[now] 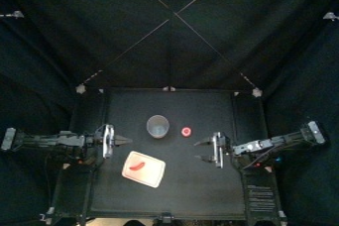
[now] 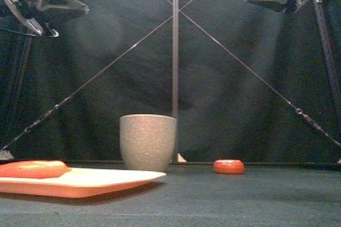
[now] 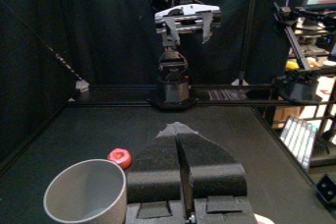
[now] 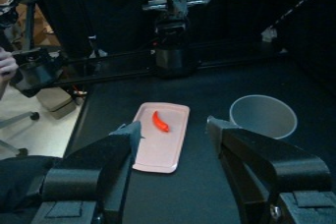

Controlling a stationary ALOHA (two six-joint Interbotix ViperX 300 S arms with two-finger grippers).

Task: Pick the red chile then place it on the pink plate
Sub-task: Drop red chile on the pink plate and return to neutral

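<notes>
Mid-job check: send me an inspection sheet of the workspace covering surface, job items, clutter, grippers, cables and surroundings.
surface: black table, no spills seen.
job's things: chile lies on the pink plate, front left of the table.
clutter: grey cup upright behind the plate; red toy to the cup's right, apart from it.
grippers: left gripper shut, empty; right gripper open, empty; both raised above the table, touching nothing.
cables: thin ones along the arms.
surroundings: curtain behind the table; a monitor past one side, a chair and a person's hand past the other.
</notes>
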